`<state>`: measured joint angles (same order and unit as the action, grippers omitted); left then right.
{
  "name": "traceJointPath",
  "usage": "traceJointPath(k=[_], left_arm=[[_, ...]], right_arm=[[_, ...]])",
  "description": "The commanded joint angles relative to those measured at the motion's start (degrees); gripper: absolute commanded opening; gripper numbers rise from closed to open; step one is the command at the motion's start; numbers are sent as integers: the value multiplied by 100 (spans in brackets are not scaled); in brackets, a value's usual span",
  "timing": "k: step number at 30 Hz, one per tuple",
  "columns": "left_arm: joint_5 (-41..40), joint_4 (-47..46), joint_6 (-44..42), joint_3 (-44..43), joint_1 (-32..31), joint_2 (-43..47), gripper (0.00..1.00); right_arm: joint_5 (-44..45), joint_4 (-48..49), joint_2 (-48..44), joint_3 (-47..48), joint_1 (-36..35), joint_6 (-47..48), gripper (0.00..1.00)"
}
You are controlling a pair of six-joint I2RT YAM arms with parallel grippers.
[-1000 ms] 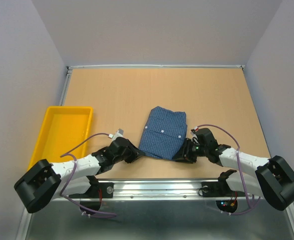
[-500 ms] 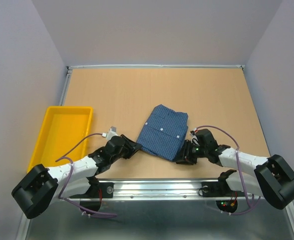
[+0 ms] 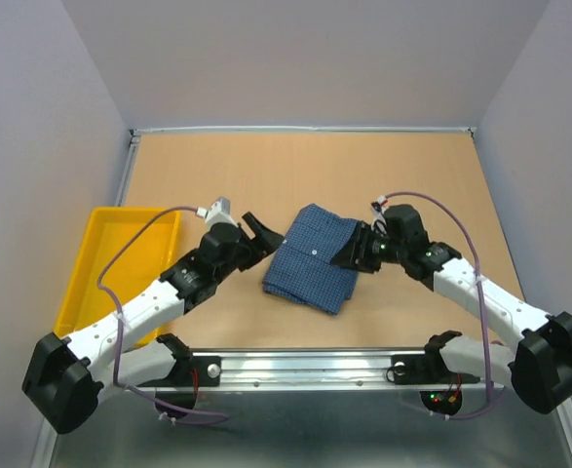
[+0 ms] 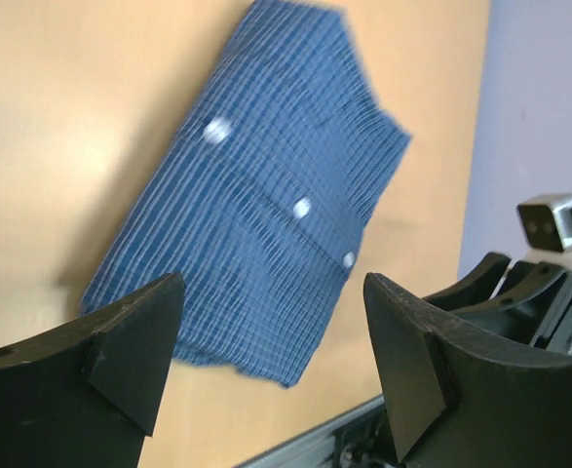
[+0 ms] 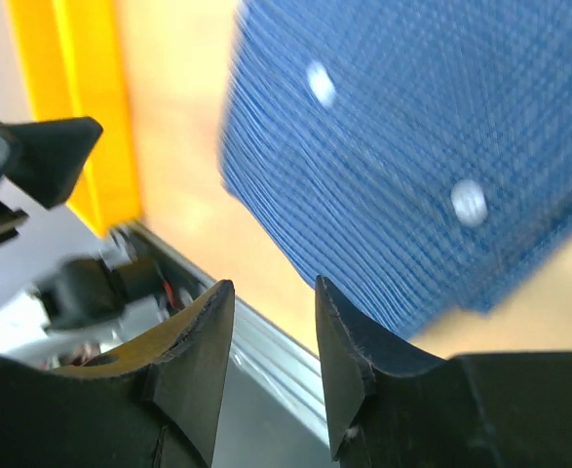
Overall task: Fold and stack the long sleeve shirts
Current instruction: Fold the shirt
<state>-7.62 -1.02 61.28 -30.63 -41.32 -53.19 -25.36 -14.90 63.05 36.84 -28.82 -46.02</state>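
As things stand: the shirt (image 3: 315,261) lies folded into a compact bundle on the worktop (image 3: 412,175), buttons up, about midway between the two arms.
State, left side: the left tool (image 3: 266,234) is spread wide with nothing between its fingers. It sits just off the bundle's left edge, toward the far end.
State, right side: the right tool (image 3: 344,258) has its fingers a narrow gap apart and pinches nothing. From above it overlaps the bundle's right edge, and I cannot tell whether it touches.
Long axis: it runs far to near, the near end leaning toward the left arm, so the tools face each other across the short way.
Nearer arm: there is little to choose, though the right looks slightly closer.
Coming move, as I judge it: the fold looks finished. Any lift would likely start from the two far corners, each tool reaching inward across the short axis.
Left wrist view: the shirt (image 4: 266,195) shows nearly whole beyond the left tool (image 4: 271,288), with three buttons (image 4: 302,207) in a row. The tray is not in this view.
Right wrist view: it is blurred. The shirt (image 5: 412,166) fills the right side above the right tool (image 5: 274,288), with the yellow tray (image 5: 71,97) at the upper left.
Top view alone: the yellow tray (image 3: 130,212) lies on the left arm's side, well apart from the bundle.
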Motion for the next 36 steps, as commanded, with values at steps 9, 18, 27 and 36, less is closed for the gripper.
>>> traceJointPath(k=[9,18,27,36], left_arm=[[1675,137,-2805,-3536,652,-3494,58],[2476,-382,-2744,-4547,660,-5753,37],[2405,-1111,-2226,-3934,1055,-6099,32],[2317,-1120,-2331,-3827,1073,-5044,46]], right_arm=[[577,941,1938,2372,623,165,45],[183,3489,3132,1056,1430,-758,43],[190,4311,3847,-89,2046,-418,41],[-82,3390,3065,568,2117,154,41]])
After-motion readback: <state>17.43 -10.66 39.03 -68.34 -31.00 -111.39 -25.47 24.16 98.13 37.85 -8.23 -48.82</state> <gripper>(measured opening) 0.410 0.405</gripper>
